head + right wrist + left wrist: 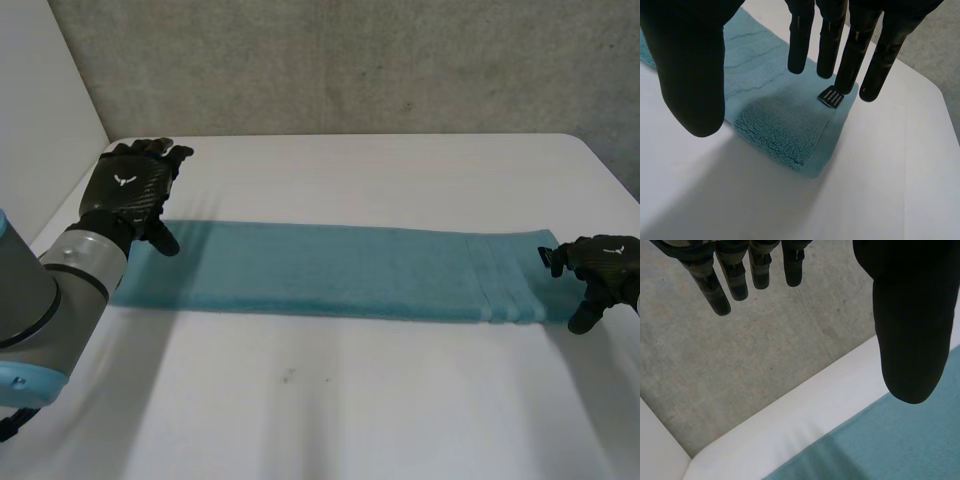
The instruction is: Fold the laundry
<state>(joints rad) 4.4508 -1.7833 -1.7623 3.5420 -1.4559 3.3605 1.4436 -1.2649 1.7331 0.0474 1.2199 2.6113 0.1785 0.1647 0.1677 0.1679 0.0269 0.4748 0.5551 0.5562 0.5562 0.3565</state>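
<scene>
Surveying the table [350, 400], we find the teal towel [330, 270] lying flat as a long, narrow strip. Its long axis runs from the left hand [130, 190] straight across to the right hand [605, 262], so one short end points at each hand. Woven bands cross the strip near the right hand's fingertips, and a small black label [830, 96] sits on the end corner just under those fingertips.

The left hand is over the towel's other end, at its far corner. Its fingers [715, 295] are straight and slightly apart, aimed past the table's far edge toward the grey wall [350, 60]. Its thumb [910, 340] stands well apart from them, above the cloth, and the hand holds nothing.

The right hand is palm down at its short end. Its fingers [850, 65] are straight and spread above the cloth, with the thumb [690, 75] apart on the near side, beside the long edge. We cannot tell whether any fingertip touches the towel.
</scene>
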